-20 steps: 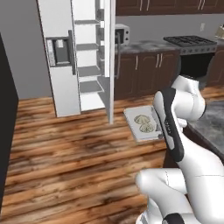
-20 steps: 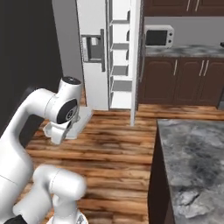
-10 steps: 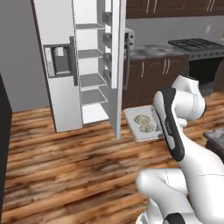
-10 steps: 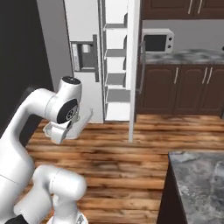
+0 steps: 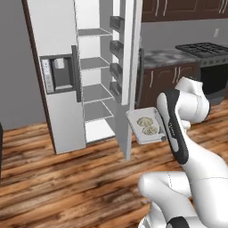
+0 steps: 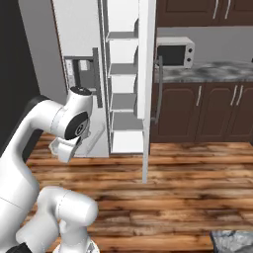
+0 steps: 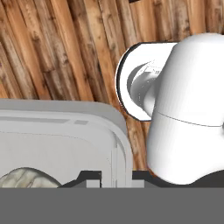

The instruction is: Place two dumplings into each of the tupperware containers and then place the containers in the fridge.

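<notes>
Closer now than a second ago, the fridge (image 5: 67, 84) fills more of both base views because the base has driven toward it; the arm's pose looks unchanged. Nearest, the hand view looks down on the whitish container (image 7: 65, 144), with the claw (image 7: 116, 177) clamped shut on its rim and one dumpling (image 7: 28, 179) at the lower left edge, over wooden floor (image 7: 57, 52). From the left base view the container (image 5: 144, 125) is held level above the floor, just beside the open fridge door's (image 5: 127, 75) lower edge, with two dumplings (image 5: 147, 126) inside; the right base view hides it behind the arm. Beyond, the fridge stands open, its pale shelves (image 6: 123, 101) bare. Farther back, the right base view shows a microwave (image 6: 175, 52) on a grey counter (image 6: 212, 71); the left shows a stove (image 5: 207, 49).
</notes>
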Tool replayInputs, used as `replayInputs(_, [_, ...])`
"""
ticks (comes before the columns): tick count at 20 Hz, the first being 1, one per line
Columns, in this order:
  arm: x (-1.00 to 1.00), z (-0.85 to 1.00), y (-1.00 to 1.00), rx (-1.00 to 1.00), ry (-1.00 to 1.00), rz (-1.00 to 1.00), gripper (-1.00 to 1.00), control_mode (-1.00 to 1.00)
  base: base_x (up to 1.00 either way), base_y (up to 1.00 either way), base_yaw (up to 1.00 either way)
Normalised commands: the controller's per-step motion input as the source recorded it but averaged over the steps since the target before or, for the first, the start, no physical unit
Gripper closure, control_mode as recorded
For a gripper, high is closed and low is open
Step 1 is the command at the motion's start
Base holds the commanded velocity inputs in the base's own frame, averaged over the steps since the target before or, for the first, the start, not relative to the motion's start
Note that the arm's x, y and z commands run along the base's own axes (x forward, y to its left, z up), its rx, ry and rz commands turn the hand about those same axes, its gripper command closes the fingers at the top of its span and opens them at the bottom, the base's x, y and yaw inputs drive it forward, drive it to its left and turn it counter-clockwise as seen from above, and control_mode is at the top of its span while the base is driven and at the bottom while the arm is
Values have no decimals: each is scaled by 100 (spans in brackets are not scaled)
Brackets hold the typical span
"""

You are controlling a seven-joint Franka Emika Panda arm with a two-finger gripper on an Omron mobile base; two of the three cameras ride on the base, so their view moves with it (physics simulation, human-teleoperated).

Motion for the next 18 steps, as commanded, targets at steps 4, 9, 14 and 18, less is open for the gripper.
replayInputs(4, [0, 0, 0, 0, 0, 0, 100, 100, 100, 73, -5])
replayInputs(9, [0, 0, 0, 0, 0, 0, 100, 100, 100, 81, 0])
replayInputs(14, [0, 0, 0, 0, 0, 0, 100, 100, 96, 66, 0])
replayInputs(18, [0, 0, 0, 0, 0, 0, 100, 100, 94, 14, 0])
